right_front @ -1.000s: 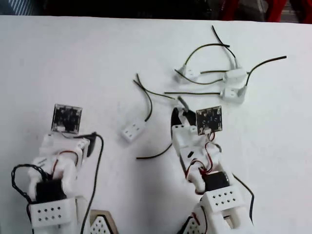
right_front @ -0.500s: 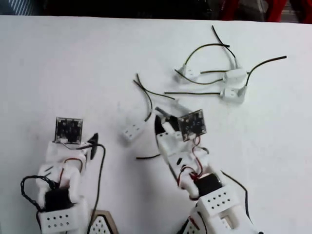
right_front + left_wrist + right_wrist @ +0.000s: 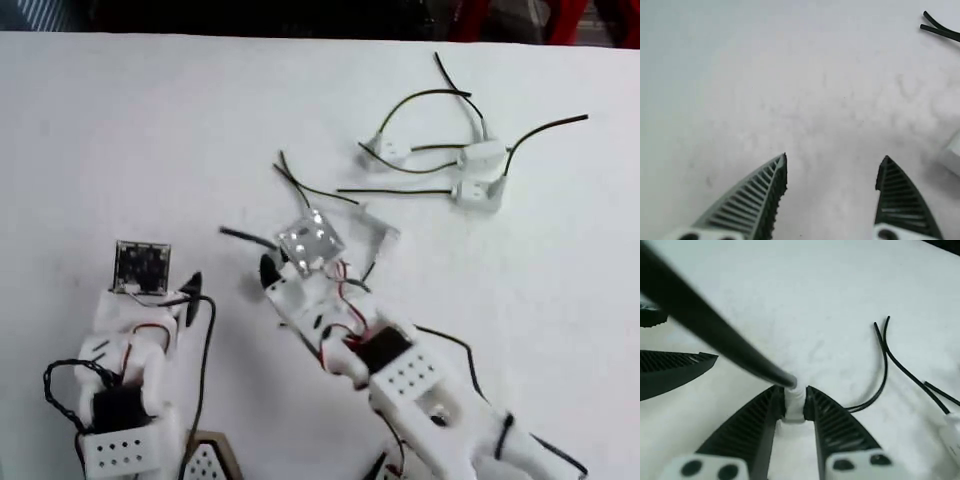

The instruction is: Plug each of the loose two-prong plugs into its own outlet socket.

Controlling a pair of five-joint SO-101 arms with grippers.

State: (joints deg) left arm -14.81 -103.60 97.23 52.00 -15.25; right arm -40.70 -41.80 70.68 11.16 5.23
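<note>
Plug [image 3: 794, 407] in the grip is looking like a small white body w/ a stiff black cord [image 3: 705, 320] coming straight out of it.

Going L to R across the white tabletop [image 3: 120, 120]:

- **L arm** [image 3: 125, 340] is sitting low on the L side. The L claw [image 3: 832, 162] is hanging wide open over bare tabletop, its ribbed fingers well apart w/ nothing btwn them. In the L wrist view a corner of a white block [image 3: 954, 152] is poking in near that claw, w/ two black cord ends [image 3: 940, 27] farther off.
- **R arm** [image 3: 400, 375] is lying diagonally across the centre. The R claw [image 3: 794, 388] is clamping shut on the plug's white body, fingertips pressing it from both sides. It is holding the plug low, near the middle of the tabletop; can't tell whether it is touching the surface. The cord is sticking out past the claw toward the L arm. In the R wrist view a ribbed finger [image 3: 675, 371] of the L claw is showing nearby.
- **White connector** [image 3: 375, 228] is lying flat just beside the R arm's camera board, w/ thin black cords [image 3: 300, 185] curving away from it.
- **Far R:** three more white pieces [image 3: 483, 153] are lying close together, black cords looping and crossing around them. They are too small to tell plug from socket.
</note>
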